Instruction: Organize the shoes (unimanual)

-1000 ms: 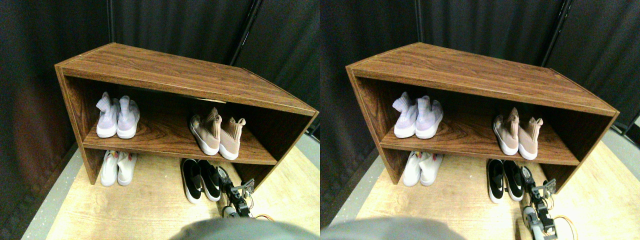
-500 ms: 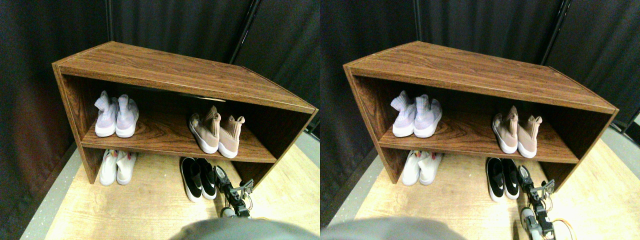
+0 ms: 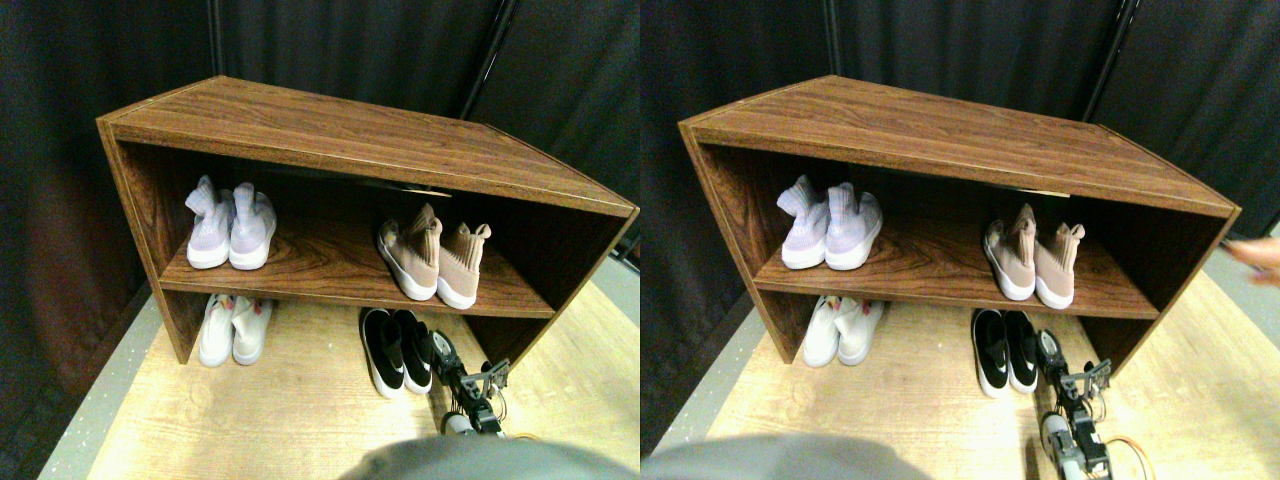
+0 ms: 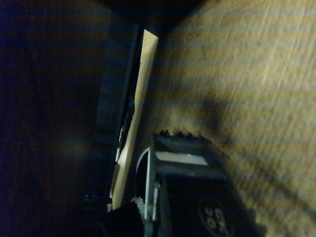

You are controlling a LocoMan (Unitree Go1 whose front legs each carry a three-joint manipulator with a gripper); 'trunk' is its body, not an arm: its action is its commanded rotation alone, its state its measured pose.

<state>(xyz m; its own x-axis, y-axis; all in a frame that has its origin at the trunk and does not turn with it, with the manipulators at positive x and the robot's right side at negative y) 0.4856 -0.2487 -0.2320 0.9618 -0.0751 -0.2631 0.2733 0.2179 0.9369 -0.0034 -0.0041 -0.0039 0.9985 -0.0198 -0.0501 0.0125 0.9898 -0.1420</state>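
Black shoes [image 3: 398, 350] on floor [image 3: 300, 410] under shelf [image 3: 340, 275], right end effector [image 3: 443, 352] just beside them; jaw state unclear. Pinkish-beige pair [image 3: 435, 262], lavender pair [image 3: 230, 225] on shelf; white pair [image 3: 232, 330] below. Wrist view: dark jaw frame [image 4: 185, 163], wood floor [image 4: 247, 74], dark shelf side at left.

The shelf unit [image 3: 350, 150] is dark reddish-brown with a streaky wood-grain pattern. On its middle board sit a lavender pair [image 3: 230, 225] and a pinkish-beige knit pair [image 3: 435, 258], both white-soled. Below, a white pair [image 3: 232, 330] and a black pair [image 3: 398, 350] (white soles, white logo) rest on pale yellow wood-grain floor [image 3: 280, 410]. Black curtains [image 3: 350, 40] hang behind. The dim wrist view shows what seems to be a dark jaw [image 4: 187, 187].
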